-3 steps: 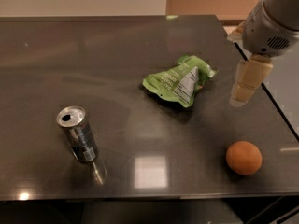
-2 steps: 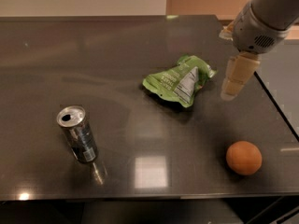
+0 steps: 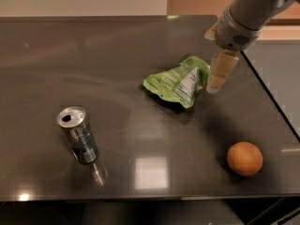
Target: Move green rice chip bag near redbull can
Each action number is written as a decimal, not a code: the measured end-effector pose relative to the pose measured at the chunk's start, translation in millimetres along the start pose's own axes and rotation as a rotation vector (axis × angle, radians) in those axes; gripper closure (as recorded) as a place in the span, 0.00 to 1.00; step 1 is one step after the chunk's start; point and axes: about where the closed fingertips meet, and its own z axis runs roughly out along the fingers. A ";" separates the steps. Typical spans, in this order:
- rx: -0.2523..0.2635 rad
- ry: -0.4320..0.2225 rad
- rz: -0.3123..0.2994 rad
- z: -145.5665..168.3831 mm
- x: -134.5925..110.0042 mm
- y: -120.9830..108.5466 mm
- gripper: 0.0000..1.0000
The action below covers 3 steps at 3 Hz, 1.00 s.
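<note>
The green rice chip bag [image 3: 177, 81] lies crumpled on the dark table, right of centre, its white label panel facing up. The redbull can [image 3: 78, 135] stands upright at the front left, pull-tab top showing, far from the bag. My gripper [image 3: 215, 81] hangs from the arm at the upper right, its beige fingers pointing down just beside the bag's right edge, close to it or touching it.
An orange [image 3: 244, 158] sits at the front right of the table [image 3: 117, 50]. The table's right edge runs diagonally just right of the gripper. A bright light reflection lies on the table front, between can and orange.
The gripper has moved left and slightly back, toward the bag's right edge. The bag, can and orange have not moved.
</note>
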 end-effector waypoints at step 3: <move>-0.085 -0.047 -0.056 48.5 -26.5 -20.2 0.00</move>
